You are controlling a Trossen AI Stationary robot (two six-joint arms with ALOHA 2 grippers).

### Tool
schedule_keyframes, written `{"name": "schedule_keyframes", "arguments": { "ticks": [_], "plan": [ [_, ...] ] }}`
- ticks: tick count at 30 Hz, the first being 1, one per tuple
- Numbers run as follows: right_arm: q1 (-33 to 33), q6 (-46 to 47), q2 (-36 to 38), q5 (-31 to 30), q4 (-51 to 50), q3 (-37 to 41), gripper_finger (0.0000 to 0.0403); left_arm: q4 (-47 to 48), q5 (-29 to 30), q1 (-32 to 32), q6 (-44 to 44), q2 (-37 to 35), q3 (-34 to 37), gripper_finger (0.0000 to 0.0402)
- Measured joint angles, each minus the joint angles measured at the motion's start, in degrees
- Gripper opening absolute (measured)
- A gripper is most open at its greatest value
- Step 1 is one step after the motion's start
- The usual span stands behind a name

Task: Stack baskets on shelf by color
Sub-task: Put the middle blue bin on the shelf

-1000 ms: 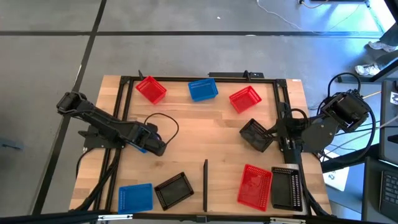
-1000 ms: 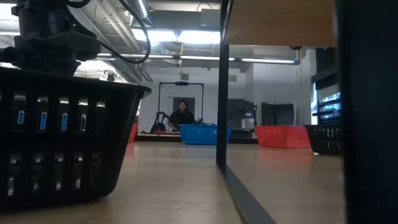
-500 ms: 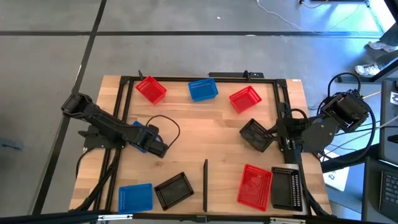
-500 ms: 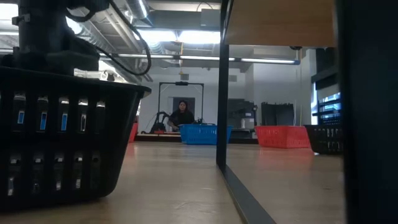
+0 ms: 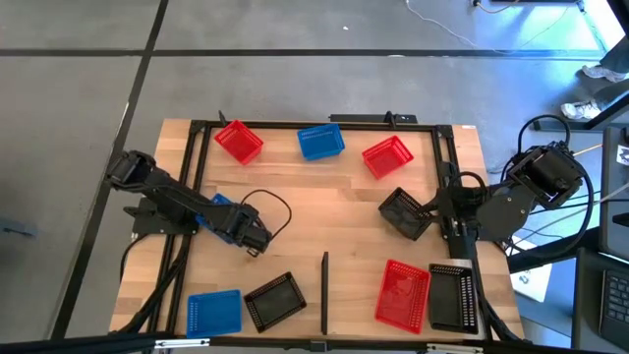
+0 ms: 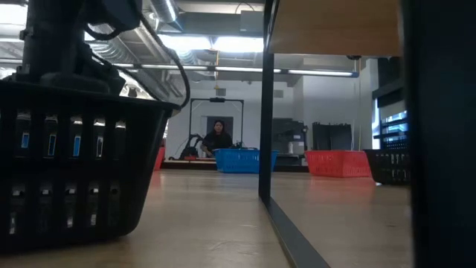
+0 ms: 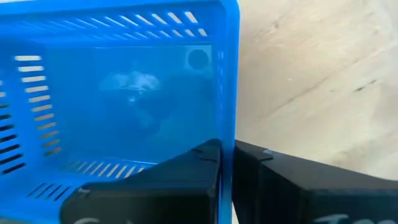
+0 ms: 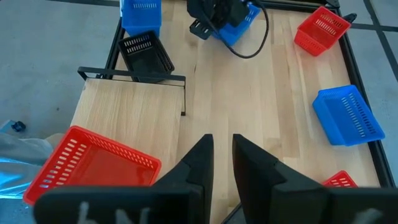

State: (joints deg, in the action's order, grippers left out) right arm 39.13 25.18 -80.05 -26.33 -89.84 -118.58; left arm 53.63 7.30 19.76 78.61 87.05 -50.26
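gripping a blue basket [image 7: 124,93] by its rim, left gripper [image 5: 253,239] now clamped, shifted toward the near edge

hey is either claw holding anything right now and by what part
The left claw is shut on the rim of a blue basket. The right claw holds nothing.

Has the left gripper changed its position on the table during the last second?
Yes. In the high view the left gripper has moved toward the near table edge and the thin black bar, down onto the blue basket it grips.
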Motion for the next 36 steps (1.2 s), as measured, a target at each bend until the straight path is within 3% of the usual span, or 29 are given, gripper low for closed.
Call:
{"name": "schedule_keyframes", "arguments": {
  "ticks": [7,11,17,23,29,36],
  "plan": [
    [0.0,0.1,-0.1,-1.6,0.0,0.0,0.0058,7.8,3.2,0.1,-8.3,0.0,-9.1,0.0001],
    [-0.1,0.2,-0.2,-5.8,0.0,0.0,0.0058,15.8,10.5,0.0,-13.1,0.0,-16.4,0.0001],
    [-2.4,4.6,-0.2,-18.5,-0.2,0.0,0.0058,26.1,24.8,0.0,-28.7,2.5,-25.4,0.0],
    [-5.4,1.1,-0.9,-20.7,-0.1,0.9,0.0058,31.3,39.1,-0.6,-43.6,10.5,-34.6,0.0],
    [-7.6,-1.6,-0.9,-25.5,0.1,7.8,0.0058,36.4,54.4,-1.1,-55.3,20.1,-42.8,0.0],
    [-10.1,-3.0,-0.9,-37.3,9.3,16.2,0.0058,35.9,61.8,-3.3,-69.4,26.7,-48.7,0.0]
  ]
}}
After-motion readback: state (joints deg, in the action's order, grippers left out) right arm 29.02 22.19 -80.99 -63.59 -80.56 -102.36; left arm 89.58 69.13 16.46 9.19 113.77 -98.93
